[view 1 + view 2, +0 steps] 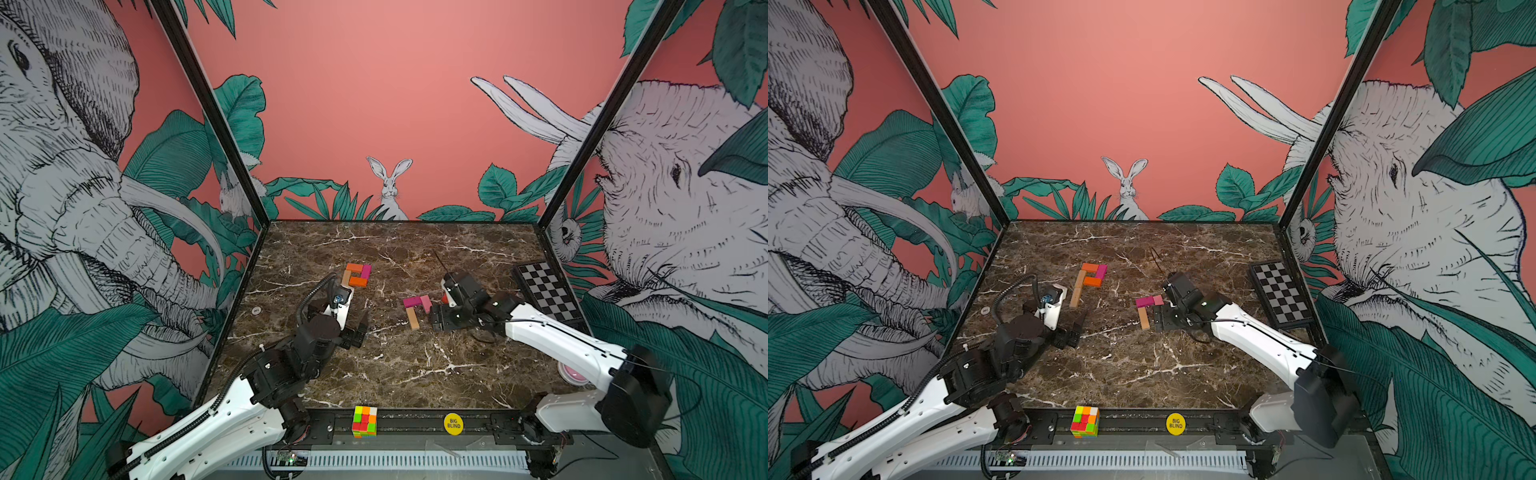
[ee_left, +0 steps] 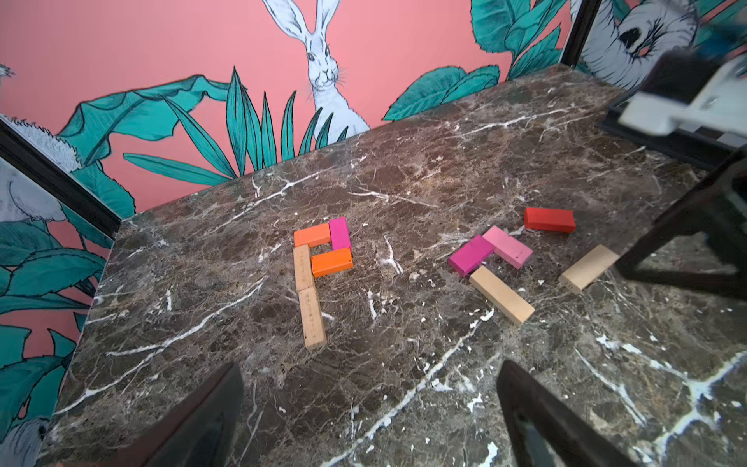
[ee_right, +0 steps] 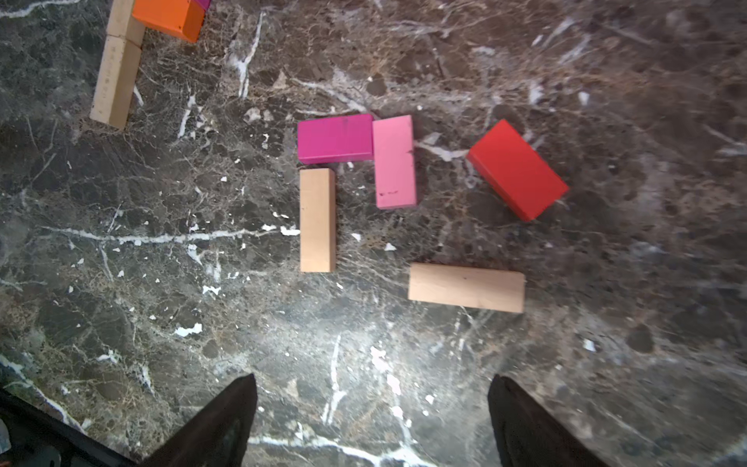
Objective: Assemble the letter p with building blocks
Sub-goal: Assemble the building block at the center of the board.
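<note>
We judge one p done, a five-block letter (image 2: 331, 262) flat on the tabletop (image 2: 404, 210); near it a second has only a magenta block (image 3: 334, 138), pink block (image 3: 394, 161) and tan block (image 3: 317, 220) placed; the red block (image 3: 517, 170) and loose tan block (image 3: 467, 288) wait; left tool (image 2: 370, 376) and right tool (image 3: 372, 384) gape wide, empty.

Left arm (image 1: 232, 428), right arm (image 1: 557, 338): jaws apart.

Table (image 1: 1142, 365) — joined blocks (image 1: 1092, 281) left of centre, loose blocks (image 1: 1144, 301) to their right; checkerboard (image 1: 1281, 293) at right edge; cube (image 1: 1085, 422) on front rail (image 1: 1133, 420).
</note>
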`<state>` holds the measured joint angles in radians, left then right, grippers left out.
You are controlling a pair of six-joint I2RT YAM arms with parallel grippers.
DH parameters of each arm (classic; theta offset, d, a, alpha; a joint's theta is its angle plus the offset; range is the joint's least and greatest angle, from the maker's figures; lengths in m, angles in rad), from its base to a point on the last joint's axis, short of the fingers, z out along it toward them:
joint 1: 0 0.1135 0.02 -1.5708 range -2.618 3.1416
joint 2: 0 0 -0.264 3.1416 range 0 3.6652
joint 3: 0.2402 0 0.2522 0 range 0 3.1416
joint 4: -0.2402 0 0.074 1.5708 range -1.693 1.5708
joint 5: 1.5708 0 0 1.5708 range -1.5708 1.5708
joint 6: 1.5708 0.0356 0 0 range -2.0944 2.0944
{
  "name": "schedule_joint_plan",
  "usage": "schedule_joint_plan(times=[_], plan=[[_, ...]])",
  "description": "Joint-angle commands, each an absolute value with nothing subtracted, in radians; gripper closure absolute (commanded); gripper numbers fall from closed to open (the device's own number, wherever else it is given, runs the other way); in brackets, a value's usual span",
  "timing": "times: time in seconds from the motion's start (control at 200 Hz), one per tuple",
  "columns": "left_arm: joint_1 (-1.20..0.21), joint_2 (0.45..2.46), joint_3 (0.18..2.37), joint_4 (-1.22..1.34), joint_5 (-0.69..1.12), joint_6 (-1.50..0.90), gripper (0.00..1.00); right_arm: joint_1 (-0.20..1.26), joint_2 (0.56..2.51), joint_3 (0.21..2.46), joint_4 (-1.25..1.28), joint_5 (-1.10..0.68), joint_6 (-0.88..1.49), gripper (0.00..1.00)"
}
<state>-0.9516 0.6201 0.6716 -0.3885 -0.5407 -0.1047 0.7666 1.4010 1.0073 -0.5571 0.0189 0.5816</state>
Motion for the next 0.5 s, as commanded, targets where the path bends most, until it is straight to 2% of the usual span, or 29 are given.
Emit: schedule_joint_plan(times=[0.0, 0.2, 0.37, 0.495], plan=[[-0.946, 0.608, 0.687, -0.354, -0.525, -0.005, 0.0, 0.816, 1.476, 1.059, -0.504, 0.064, 0.619, 0.13], [-0.946, 0.623, 0.694, -0.371, -0.54, 0.025, 0.01, 0.85, 1.624, 1.098, -0.456, 0.029, 0.619, 0.23], [-0.943, 0.632, 0.696, -0.369, -0.52, 0.021, 0.0, 0.852, 1.718, 1.126, -0.437, -0.001, 0.604, 0.36], [-0.94, 0.632, 0.693, -0.369, -0.52, 0.019, 0.0, 0.853, 1.761, 1.146, -0.425, -0.008, 0.591, 0.41]])
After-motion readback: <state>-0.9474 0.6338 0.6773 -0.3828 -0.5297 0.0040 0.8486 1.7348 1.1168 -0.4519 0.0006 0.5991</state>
